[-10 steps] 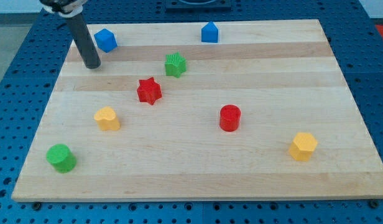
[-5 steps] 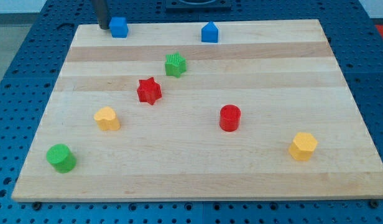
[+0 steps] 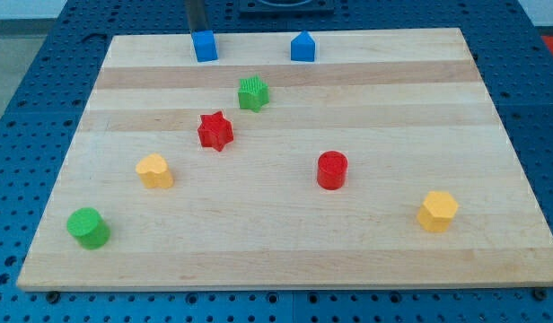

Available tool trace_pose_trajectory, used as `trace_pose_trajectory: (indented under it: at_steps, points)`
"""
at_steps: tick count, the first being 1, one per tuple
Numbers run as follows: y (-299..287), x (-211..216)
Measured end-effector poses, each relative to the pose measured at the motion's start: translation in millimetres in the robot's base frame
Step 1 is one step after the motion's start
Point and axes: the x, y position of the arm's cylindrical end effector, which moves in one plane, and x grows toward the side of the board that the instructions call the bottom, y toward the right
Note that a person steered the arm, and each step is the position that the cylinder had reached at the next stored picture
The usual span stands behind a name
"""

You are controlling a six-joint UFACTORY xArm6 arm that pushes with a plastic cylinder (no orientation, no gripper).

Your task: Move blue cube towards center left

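The blue cube (image 3: 205, 46) sits near the board's top edge, left of centre. My dark rod comes down just behind it at the view's top; my tip (image 3: 197, 30) is right at the cube's upper left side, seemingly touching it. A second blue block with a peaked top (image 3: 302, 47) sits to the cube's right along the same edge.
On the wooden board (image 3: 492, 135) lie a green star-like block (image 3: 253, 93), a red star (image 3: 215, 131), a yellow heart-like block (image 3: 154, 170), a green cylinder (image 3: 88, 228), a red cylinder (image 3: 331, 170) and a yellow hexagonal block (image 3: 437, 211).
My tip went from the upper left of the board up to the top edge, then right. The blue cube has slid right along the top edge.
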Motion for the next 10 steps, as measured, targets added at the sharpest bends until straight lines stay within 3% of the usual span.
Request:
trace_pose_trajectory:
  at_steps: [3, 5, 10]
  points:
    - [4.6, 39.0]
    - [82.5, 17.5]
    - [3.2, 87.5]
